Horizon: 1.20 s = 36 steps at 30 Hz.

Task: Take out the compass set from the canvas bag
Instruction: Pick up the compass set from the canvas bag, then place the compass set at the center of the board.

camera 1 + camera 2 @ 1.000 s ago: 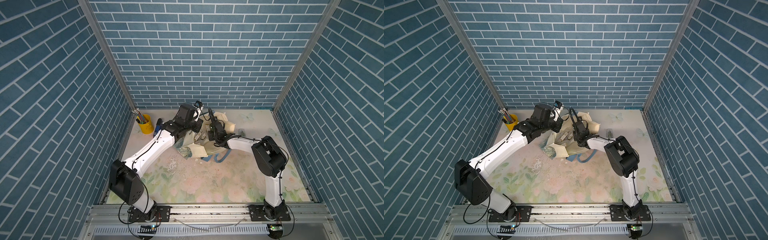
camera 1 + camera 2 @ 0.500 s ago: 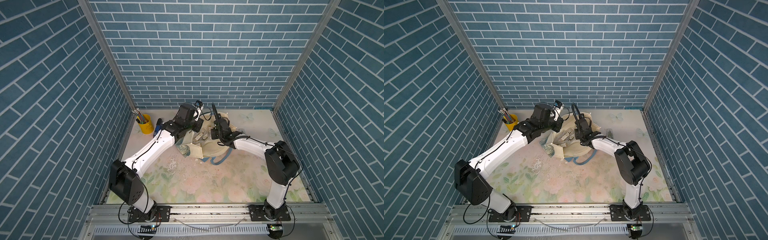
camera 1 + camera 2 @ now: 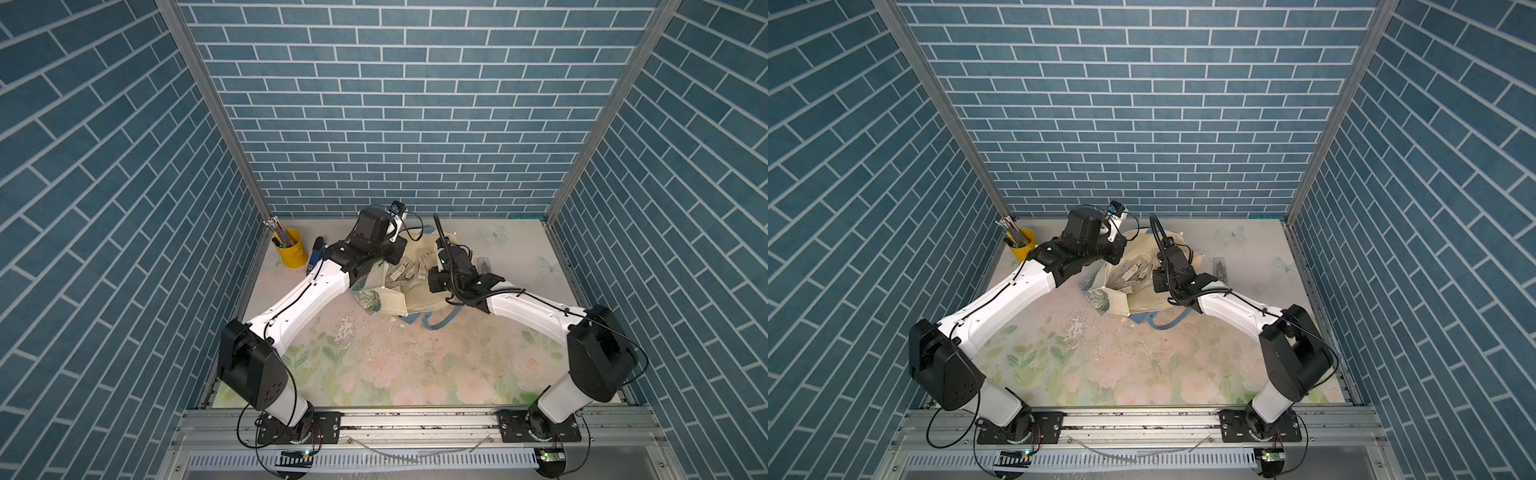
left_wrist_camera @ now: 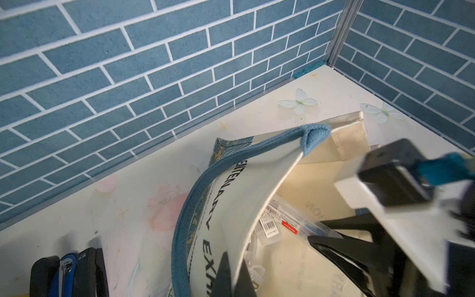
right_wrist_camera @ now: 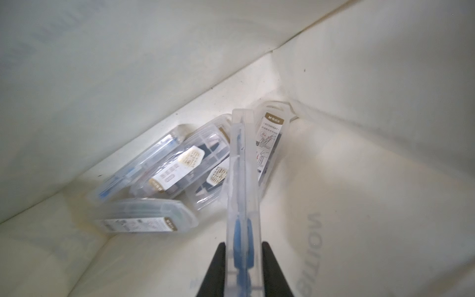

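Compass set [image 5: 241, 180] tight in right tool [image 5: 243, 257]

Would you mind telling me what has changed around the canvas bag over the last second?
The right arm's elbow swung outward and toward the front rail, carrying the right gripper slightly to its right over the canvas bag; it clamps a clear case. No fresh grab or release shows. Unchanged: the left gripper pinching the bag's rim, the yellow cup.

Case labels [image 5: 191, 160] inside the canvas bag [image 5: 359, 128] are blurred.
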Each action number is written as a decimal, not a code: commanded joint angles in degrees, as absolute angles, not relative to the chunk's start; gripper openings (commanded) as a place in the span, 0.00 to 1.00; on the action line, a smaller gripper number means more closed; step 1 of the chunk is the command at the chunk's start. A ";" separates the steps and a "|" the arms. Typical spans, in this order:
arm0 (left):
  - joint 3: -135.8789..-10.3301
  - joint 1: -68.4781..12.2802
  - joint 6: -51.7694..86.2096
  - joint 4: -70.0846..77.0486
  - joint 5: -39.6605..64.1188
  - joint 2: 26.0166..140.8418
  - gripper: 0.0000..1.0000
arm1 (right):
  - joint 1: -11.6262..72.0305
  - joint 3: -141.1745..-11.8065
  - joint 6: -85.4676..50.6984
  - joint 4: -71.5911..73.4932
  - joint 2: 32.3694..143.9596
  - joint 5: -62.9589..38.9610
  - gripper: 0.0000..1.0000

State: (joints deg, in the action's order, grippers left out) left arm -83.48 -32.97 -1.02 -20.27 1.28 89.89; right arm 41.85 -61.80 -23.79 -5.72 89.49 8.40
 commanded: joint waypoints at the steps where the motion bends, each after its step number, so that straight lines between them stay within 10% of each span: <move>1: -83.30 -33.06 -0.98 -16.31 1.07 88.26 0.00 | 42.12 -58.27 -25.62 -8.59 83.04 4.91 0.08; 20: -83.40 -33.11 0.26 -15.84 0.44 87.19 0.00 | 41.40 -70.53 -15.94 -31.71 59.11 0.84 0.05; 36: -83.69 -33.09 0.43 -16.17 1.75 87.45 0.00 | 1.14 -62.44 -22.23 -15.38 68.85 -19.12 0.03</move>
